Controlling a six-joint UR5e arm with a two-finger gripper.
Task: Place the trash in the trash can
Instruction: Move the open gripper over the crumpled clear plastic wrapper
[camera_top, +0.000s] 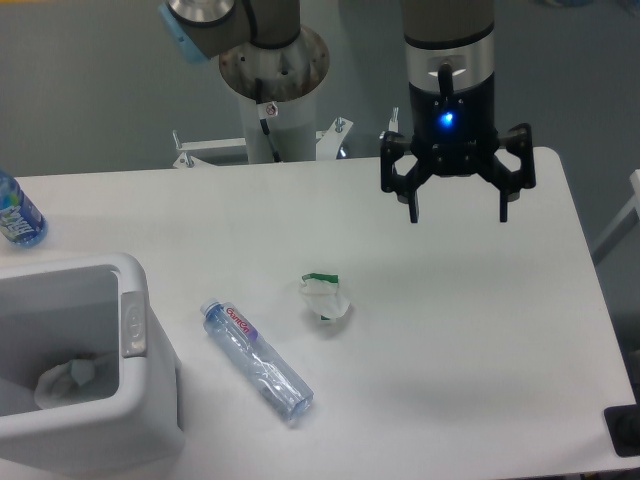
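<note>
Two trash pieces (325, 296) lie beneath spread claw (459, 211).

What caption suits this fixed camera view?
Open pincer hovers above table; wrapper and bottle lie beside trash can.

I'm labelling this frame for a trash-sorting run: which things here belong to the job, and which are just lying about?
Part of the job:
- crumpled wrapper
- clear bottle lying on the table
- trash can
- gripper, open, above the table

Just lying about:
- blue-label bottle at the left edge
- black object at the table's near right corner
</note>
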